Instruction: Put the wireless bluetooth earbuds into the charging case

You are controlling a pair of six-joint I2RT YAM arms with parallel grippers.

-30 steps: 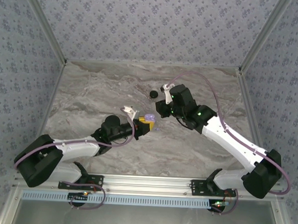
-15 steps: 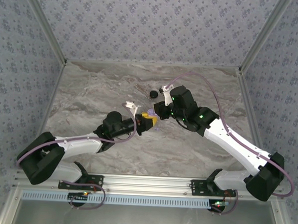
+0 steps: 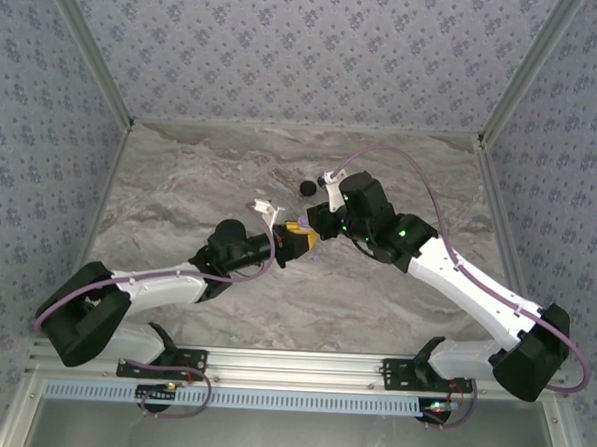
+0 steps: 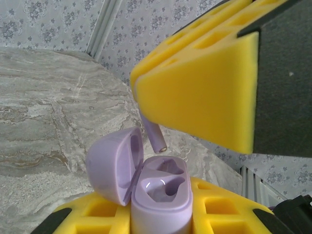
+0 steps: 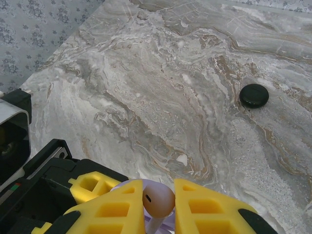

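Observation:
My left gripper (image 4: 158, 220) is shut on an open lilac charging case (image 4: 158, 195), lid (image 4: 113, 163) tipped back to the left, both sockets empty. My right gripper (image 5: 158, 207) is shut on one pale lilac earbud (image 5: 157, 199) between its yellow pads (image 5: 114, 209). The earbud's stem (image 4: 156, 136) points down, a short gap above the case's far socket. In the top view both grippers meet mid-table, left gripper (image 3: 289, 243) under right gripper (image 3: 316, 224). The black earbuds are out of view; the other lilac earbud lies on the table in front of the grippers.
A round black puck (image 5: 254, 95) lies on the marble table (image 5: 195, 73) behind the grippers, also seen as the puck (image 3: 306, 188) in the top view. A small white speck (image 5: 183, 159) lies on the table near the right gripper. Patterned walls enclose the table.
The left gripper has carried the case right and away from the bases. The right gripper has barely moved; the earbud now hangs just over the case.

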